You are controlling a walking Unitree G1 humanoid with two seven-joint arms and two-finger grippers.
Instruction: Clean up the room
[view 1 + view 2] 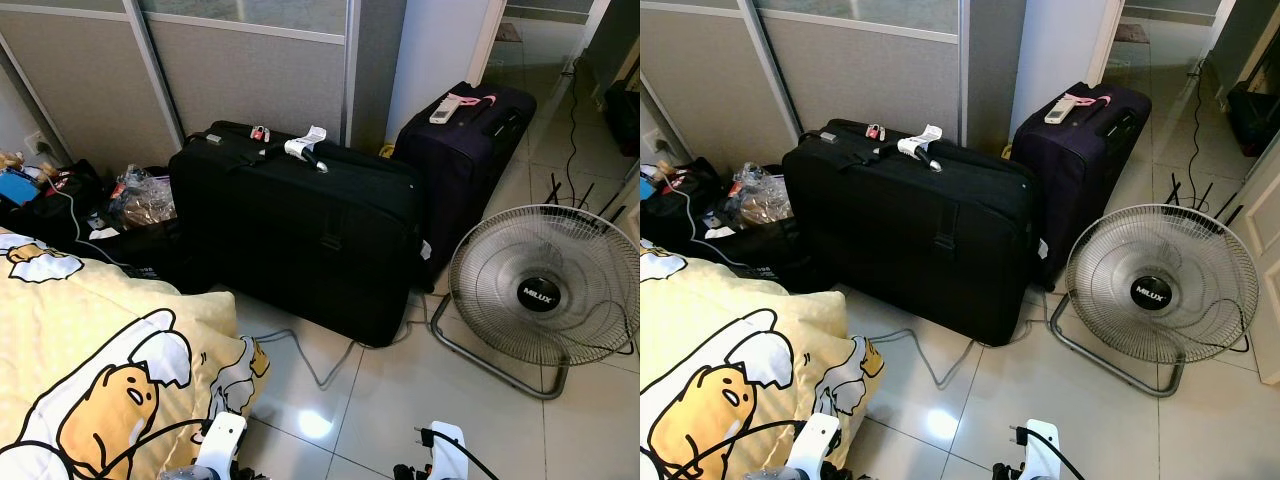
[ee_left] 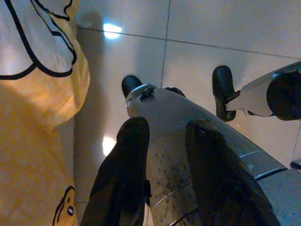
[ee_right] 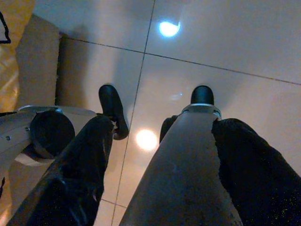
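A large black suitcase (image 1: 300,235) stands on the tiled floor (image 1: 400,410) at about 12 o'clock, with a dark purple suitcase (image 1: 470,150) just behind it toward 1 o'clock. A floor fan (image 1: 545,290) stands near them at 2 o'clock. At 9 o'clock lies a yellow cartoon duvet (image 1: 90,370), with cluttered bags (image 1: 90,205) beyond at 10 o'clock. The left tool (image 2: 164,136) and right tool (image 3: 160,136) hang over the floor, each with its 2 fingers spread and holding nothing.

The right end effector (image 3: 160,160), fingers apart, hangs above glossy floor tiles (image 3: 225,42).
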